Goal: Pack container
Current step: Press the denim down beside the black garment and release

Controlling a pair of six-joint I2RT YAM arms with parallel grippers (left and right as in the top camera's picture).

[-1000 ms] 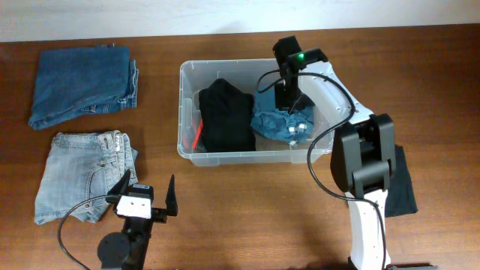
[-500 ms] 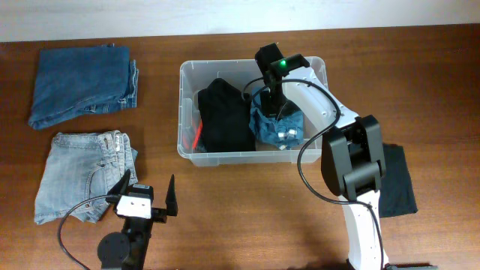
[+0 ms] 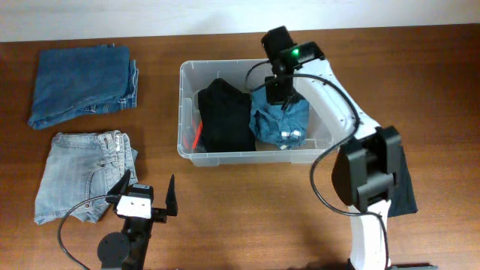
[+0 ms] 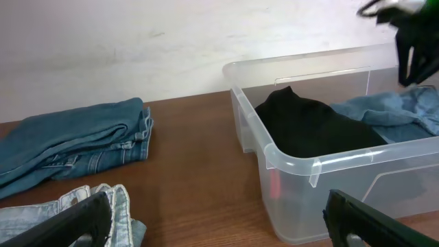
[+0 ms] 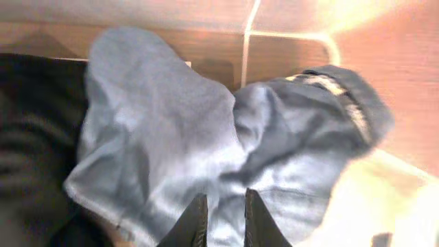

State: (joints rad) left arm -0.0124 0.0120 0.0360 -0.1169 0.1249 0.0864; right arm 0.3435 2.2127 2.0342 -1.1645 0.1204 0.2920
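Roughly halfway: black garment (image 3: 225, 116) and blue denim (image 3: 281, 126) lie in the container (image 3: 187, 71), right gripper (image 5: 221, 206) nearly closed and empty above the denim, left gripper (image 3: 150, 180) wide open and empty, dark jeans (image 3: 82, 82) and pale jeans (image 3: 86, 176) unpacked on the table (image 3: 247, 217) at frame left.

Container (image 4: 302, 165) cut off at right

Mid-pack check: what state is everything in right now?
container: open, no lid
black garment: folded, in container
blue denim garment: crumpled, in container
dark blue jeans: folded, on table
light jeans: folded, on table
dark cloth: lying on table
left fingers: wide open, empty
right fingers: shut, above denim garment
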